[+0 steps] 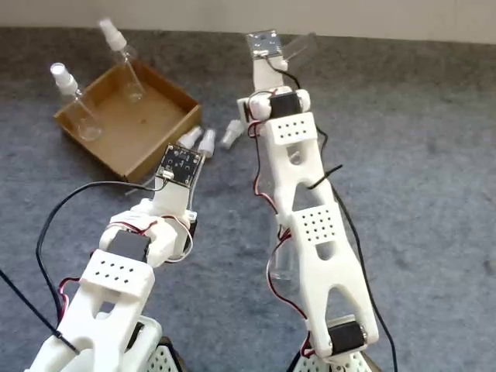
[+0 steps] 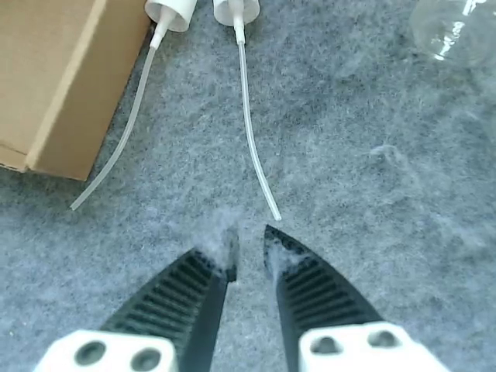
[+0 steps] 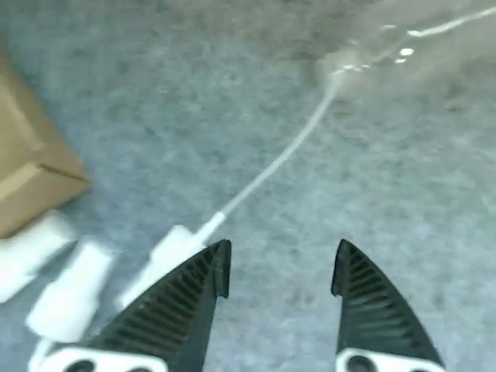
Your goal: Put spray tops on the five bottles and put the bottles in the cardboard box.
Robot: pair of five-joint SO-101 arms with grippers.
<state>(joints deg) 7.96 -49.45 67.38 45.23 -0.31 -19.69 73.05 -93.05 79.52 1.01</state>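
Two clear bottles with white spray tops stand leaning in the cardboard box. My left gripper hovers low over the carpet, open only a narrow gap and holding nothing. It sits just short of the dip tube end of a spray top; a second spray top lies by the box corner. My right gripper is open beside a third spray top, whose tube runs toward a capless clear bottle. Another clear bottle lies under the right arm.
Grey carpet covers the table. The three loose spray tops cluster between the box's near corner and the right arm. A clear bottle lies off to the side in the left wrist view. Open carpet stretches on the right.
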